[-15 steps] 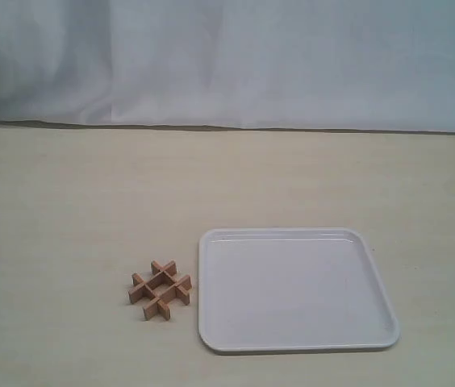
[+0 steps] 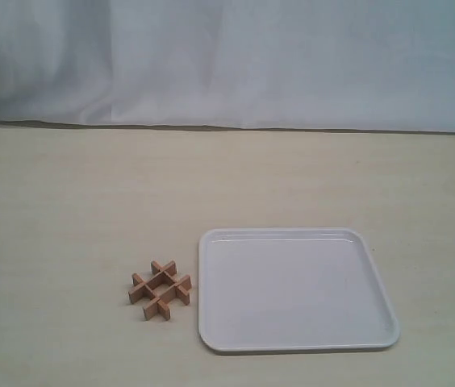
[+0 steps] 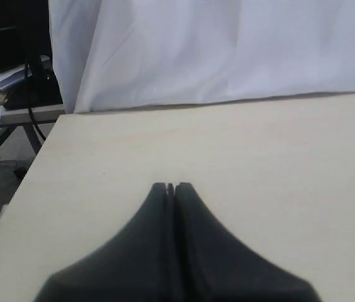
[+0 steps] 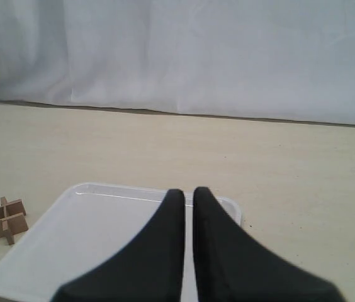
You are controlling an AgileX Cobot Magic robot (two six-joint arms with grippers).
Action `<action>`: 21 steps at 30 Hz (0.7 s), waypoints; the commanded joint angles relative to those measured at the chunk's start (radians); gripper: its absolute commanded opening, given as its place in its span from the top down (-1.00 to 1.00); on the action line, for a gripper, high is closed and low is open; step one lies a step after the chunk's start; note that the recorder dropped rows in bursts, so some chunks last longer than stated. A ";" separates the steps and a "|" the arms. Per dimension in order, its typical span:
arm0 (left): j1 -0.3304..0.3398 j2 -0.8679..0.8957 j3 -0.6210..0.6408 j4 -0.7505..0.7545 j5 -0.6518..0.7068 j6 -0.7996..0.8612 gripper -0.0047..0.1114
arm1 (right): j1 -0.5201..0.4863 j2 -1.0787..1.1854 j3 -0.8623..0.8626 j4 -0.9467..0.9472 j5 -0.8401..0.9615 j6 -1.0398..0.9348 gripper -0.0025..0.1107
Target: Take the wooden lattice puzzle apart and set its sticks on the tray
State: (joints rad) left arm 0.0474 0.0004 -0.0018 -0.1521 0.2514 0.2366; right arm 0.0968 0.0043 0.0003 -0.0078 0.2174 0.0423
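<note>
The wooden lattice puzzle [image 2: 160,289] lies whole on the beige table, its four reddish-brown sticks interlocked, just left of the white tray [image 2: 211,322]. The tray holds nothing. Neither arm shows in the exterior view. In the right wrist view my right gripper [image 4: 188,192] hangs above the tray [image 4: 51,245], its black fingers nearly together with a thin gap and nothing between them; the puzzle [image 4: 0,223] shows at the edge of that view. My left gripper [image 3: 172,186] is shut over bare table, with just a tip of the puzzle and no tray in its view.
A white cloth backdrop [image 2: 227,60] hangs behind the table. The table's edge [image 3: 36,157] shows in the left wrist view, with a desk and cables [image 3: 14,88] beyond it.
</note>
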 commanded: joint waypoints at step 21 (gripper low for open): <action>-0.004 0.000 0.002 -0.200 -0.533 -0.590 0.92 | -0.001 -0.004 0.000 -0.001 -0.005 -0.005 0.88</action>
State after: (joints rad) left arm 0.0474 0.0004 -0.0018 -0.3462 -0.2556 -0.2505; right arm 0.0968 0.0043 0.0003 -0.0078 0.2174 0.0423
